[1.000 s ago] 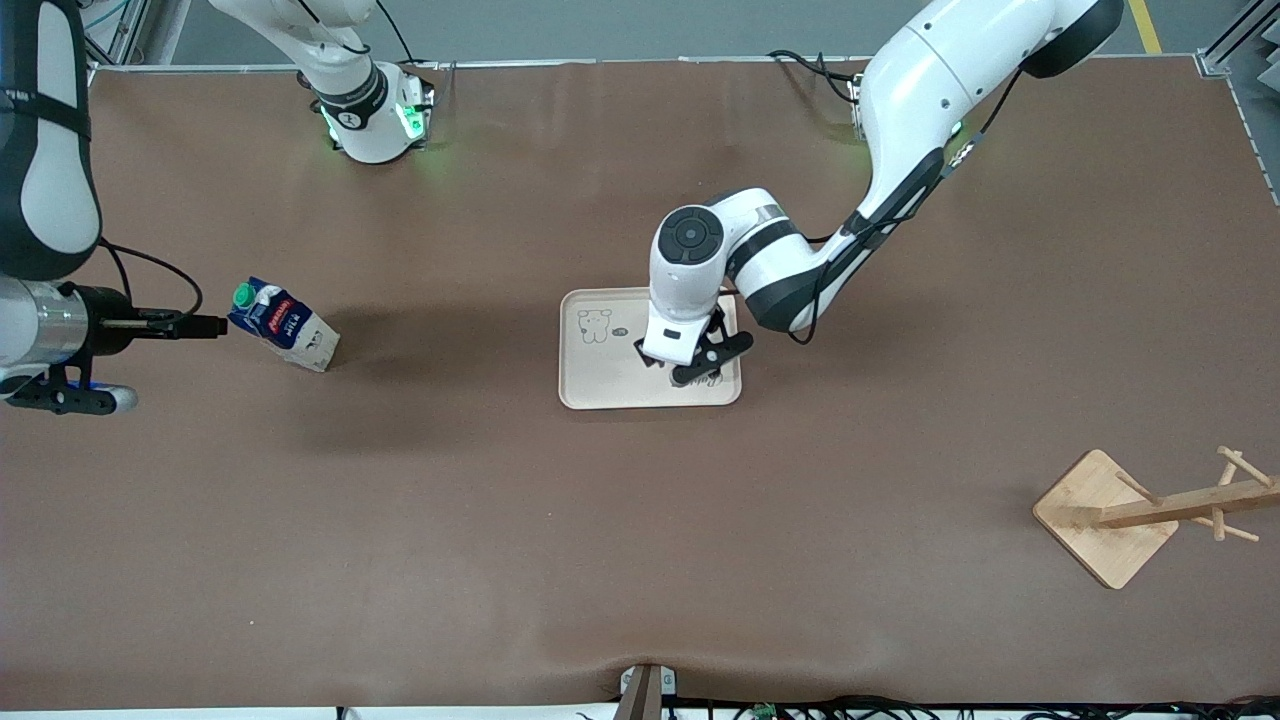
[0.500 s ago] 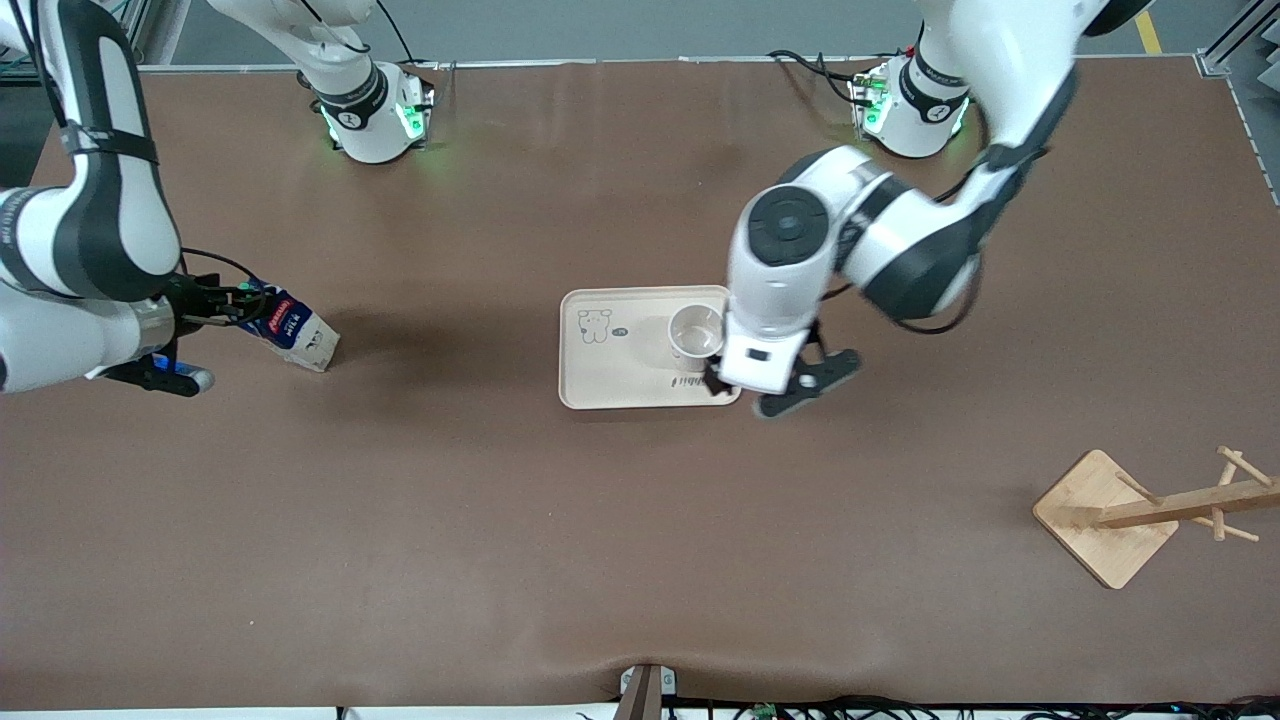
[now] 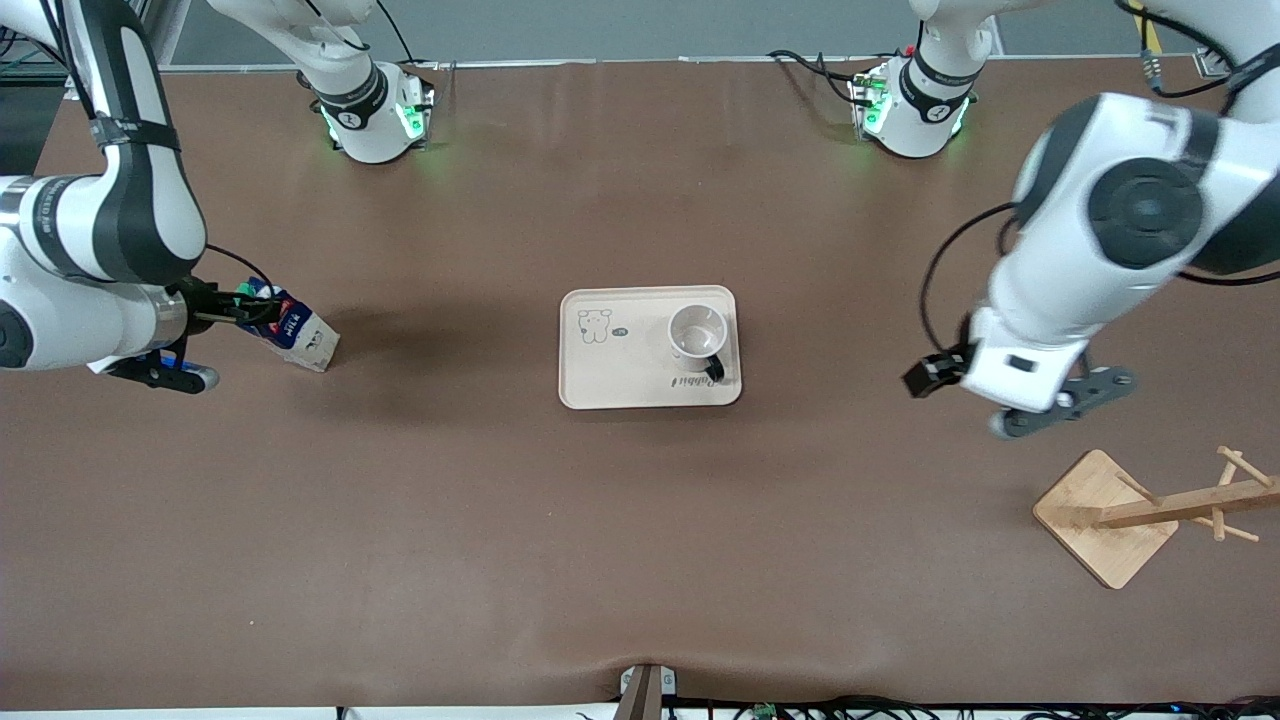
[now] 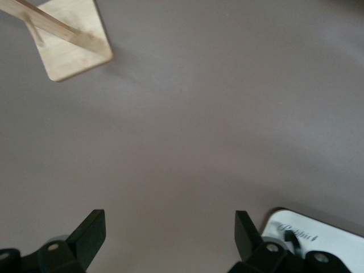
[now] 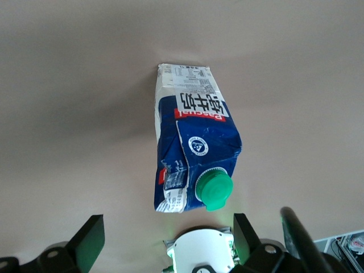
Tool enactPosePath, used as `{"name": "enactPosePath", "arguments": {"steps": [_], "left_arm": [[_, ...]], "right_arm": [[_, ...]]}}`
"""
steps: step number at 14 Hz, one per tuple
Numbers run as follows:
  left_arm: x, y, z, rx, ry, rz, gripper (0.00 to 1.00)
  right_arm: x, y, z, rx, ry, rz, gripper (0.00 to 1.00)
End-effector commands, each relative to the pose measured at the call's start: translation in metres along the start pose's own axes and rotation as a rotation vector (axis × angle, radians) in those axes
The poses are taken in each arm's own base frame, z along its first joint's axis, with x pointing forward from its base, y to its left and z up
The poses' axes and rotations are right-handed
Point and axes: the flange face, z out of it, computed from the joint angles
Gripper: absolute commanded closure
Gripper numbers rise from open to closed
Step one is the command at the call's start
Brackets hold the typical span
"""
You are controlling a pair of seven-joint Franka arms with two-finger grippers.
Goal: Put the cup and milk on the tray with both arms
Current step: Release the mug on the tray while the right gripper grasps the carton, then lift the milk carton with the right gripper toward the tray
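The white cup stands upright on the cream tray, at the end toward the left arm, with its black handle turned to the front camera. My left gripper hangs open and empty over bare table between the tray and the wooden rack. The milk, a blue carton with a green cap, stands on the table toward the right arm's end. My right gripper is open and level with the cap. The carton's top lies just ahead of its fingertips, not between them.
A wooden rack with pegs stands on its square base near the left arm's end, nearer the front camera than the tray. The two arm bases sit along the table's back edge.
The left gripper has let go of the cup on the tray and swung away toward the left arm's end. The right gripper has closed in on the milk's cap.
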Motion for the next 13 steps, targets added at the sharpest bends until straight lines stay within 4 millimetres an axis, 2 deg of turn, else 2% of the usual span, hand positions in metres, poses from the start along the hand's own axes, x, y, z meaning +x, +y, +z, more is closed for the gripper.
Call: {"name": "enactPosePath", "arguments": {"steps": [1, 3, 4, 5, 6, 9, 11, 12, 13], "left_arm": [[0.011, -0.054, -0.025, -0.010, 0.001, 0.033, 0.00], [0.018, -0.091, -0.047, -0.019, -0.012, 0.094, 0.00], [0.021, -0.113, -0.047, -0.008, -0.038, 0.113, 0.00], [0.023, -0.129, -0.050, -0.003, -0.051, 0.137, 0.00], [0.019, -0.139, -0.064, 0.000, -0.031, 0.141, 0.00], [0.009, -0.146, -0.088, 0.004, 0.007, 0.138, 0.00], [-0.005, -0.146, -0.108, 0.015, 0.044, 0.147, 0.00], [-0.014, -0.148, -0.117, 0.017, 0.042, 0.174, 0.00], [-0.019, -0.159, -0.126, 0.012, 0.049, 0.188, 0.00]], "right_arm": [[-0.015, 0.005, 0.011, -0.054, 0.029, 0.007, 0.00], [-0.014, 0.008, 0.020, -0.072, 0.034, 0.006, 0.00], [-0.016, 0.009, 0.025, -0.071, 0.040, 0.008, 0.00], [-0.019, 0.008, 0.027, -0.069, 0.058, 0.004, 0.00], [-0.020, 0.009, 0.035, -0.066, 0.069, 0.004, 0.00], [-0.018, 0.020, 0.055, -0.046, 0.106, 0.021, 0.00], [-0.017, 0.024, 0.059, -0.041, 0.110, 0.028, 0.00], [-0.018, 0.027, 0.058, -0.034, 0.126, 0.035, 0.11], [-0.021, 0.029, 0.060, -0.029, 0.126, 0.044, 0.56]]}}
